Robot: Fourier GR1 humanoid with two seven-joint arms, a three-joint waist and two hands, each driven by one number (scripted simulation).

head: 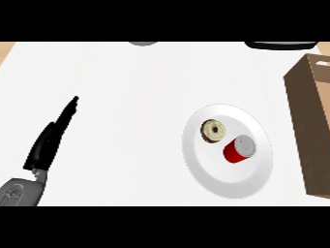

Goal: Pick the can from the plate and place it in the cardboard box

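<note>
A white counter top [125,97] fills the view, with a strip of pale wood showing past its far left and far right corners. The cardboard box [323,131] stands along the right edge, open at the top, its brown walls running toward the viewer; it sits just right of the plate, with a narrow band of counter between them. The white plate [228,181] lies right of centre. Well to the left of the plate, the left hand [47,145] rises from a grey forearm [17,193] at the lower edge, its black fingers straight and together, pointing away and touching nothing. The right hand does not show. On the plate, toward its right side, the red can [237,151] lies tilted, its grey lid facing up and to the right, nearest the box. Just up and left of the can on the plate rests a doughnut [214,131], dark brown with pale icing. At the far edge of the counter, a grey object [143,43] and a black object [281,45] are cut off.
</note>
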